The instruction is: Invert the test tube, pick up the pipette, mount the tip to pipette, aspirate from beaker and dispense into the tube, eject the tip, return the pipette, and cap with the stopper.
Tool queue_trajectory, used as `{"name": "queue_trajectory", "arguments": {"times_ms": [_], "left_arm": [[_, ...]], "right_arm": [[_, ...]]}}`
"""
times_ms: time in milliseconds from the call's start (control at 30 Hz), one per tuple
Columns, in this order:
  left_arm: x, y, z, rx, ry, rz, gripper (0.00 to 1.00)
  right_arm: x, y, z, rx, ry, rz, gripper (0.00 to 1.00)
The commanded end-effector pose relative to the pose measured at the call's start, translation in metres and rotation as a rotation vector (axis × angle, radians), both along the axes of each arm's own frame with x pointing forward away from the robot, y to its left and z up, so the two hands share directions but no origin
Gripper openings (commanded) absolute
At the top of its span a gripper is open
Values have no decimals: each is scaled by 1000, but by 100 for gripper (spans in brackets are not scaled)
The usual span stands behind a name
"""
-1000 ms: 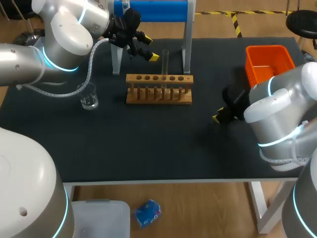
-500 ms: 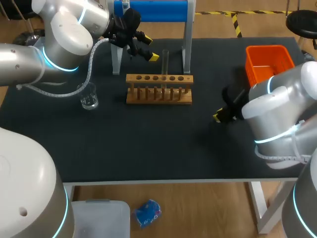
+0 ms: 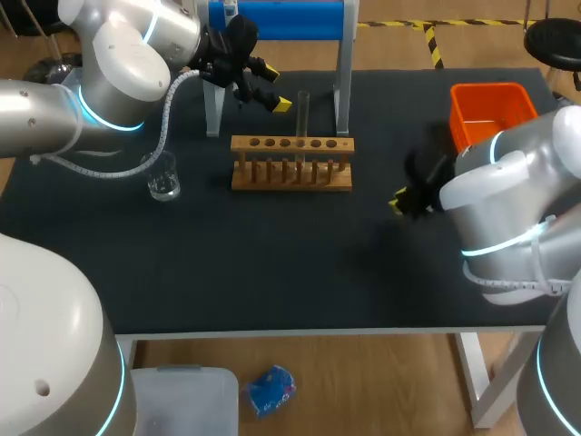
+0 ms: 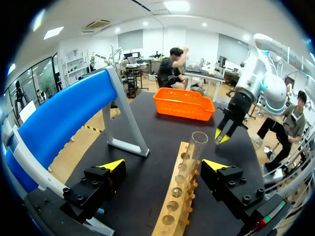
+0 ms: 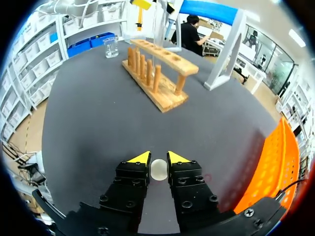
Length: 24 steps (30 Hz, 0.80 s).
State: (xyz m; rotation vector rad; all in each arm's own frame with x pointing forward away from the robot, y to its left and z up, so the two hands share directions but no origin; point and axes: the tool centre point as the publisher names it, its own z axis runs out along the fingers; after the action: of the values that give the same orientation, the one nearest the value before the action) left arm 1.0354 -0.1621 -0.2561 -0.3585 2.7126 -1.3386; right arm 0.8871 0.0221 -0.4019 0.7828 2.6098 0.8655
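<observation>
A clear test tube (image 3: 302,111) stands upright in the wooden rack (image 3: 290,165). My left gripper (image 3: 265,86) hangs open beside the tube's top. In the left wrist view the tube (image 4: 193,153) rises between the wide-apart fingers of that gripper (image 4: 163,165) without touching either, and the rack (image 4: 173,212) runs beneath. My right gripper (image 3: 402,201) is right of the rack, over the dark mat. In the right wrist view this gripper (image 5: 158,158) is shut on a small pale round stopper (image 5: 158,170). A glass beaker (image 3: 163,182) sits left of the rack. I see no pipette.
A blue-topped stand (image 3: 277,18) with grey legs straddles the mat behind the rack. An orange bin (image 3: 490,111) sits at the far right, close behind my right arm. The beaker (image 5: 111,46) and rack (image 5: 156,73) lie well ahead of the right gripper.
The right gripper has narrowed onto the stopper and shifted slightly away from the table's front edge. The left arm has not moved.
</observation>
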Motion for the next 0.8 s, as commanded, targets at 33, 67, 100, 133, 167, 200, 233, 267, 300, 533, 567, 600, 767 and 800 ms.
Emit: {"name": "queue_trajectory", "arguments": {"times_ms": [33,67,100,133,167,200,233,267,300,533,567,600,767,800], "left_arm": [[2,0,1,3,5,-3,100],[2,0,1,3,5,-3,100],[2,0,1,3,5,-3,100],[2,0,1,3,5,-3,100],[2,0,1,3,5,-3,100],[2,0,1,3,5,-3,100],[2,0,1,3,5,-3,100],[2,0,1,3,5,-3,100],[2,0,1,3,5,-3,100],[2,0,1,3,5,-3,100],[2,0,1,3,5,-3,100],[2,0,1,3,5,-3,100],[2,0,1,3,5,-3,100],[2,0,1,3,5,-3,100]], "right_arm": [[0,-9,23,7,-5,29,0],[1,-9,27,13,-10,41,0],[2,-9,32,14,-16,50,0],[3,-9,36,12,-24,62,0],[4,-8,41,11,-32,77,0],[5,-8,46,11,-38,93,0],[6,-7,51,7,-46,111,0],[7,-6,56,5,-52,128,0],[9,-5,61,5,-58,144,0],[18,9,96,-9,-76,278,0],[19,11,101,-8,-76,292,0],[21,13,105,-9,-77,308,0],[33,23,126,10,-62,361,0],[36,25,130,14,-57,372,0]]}}
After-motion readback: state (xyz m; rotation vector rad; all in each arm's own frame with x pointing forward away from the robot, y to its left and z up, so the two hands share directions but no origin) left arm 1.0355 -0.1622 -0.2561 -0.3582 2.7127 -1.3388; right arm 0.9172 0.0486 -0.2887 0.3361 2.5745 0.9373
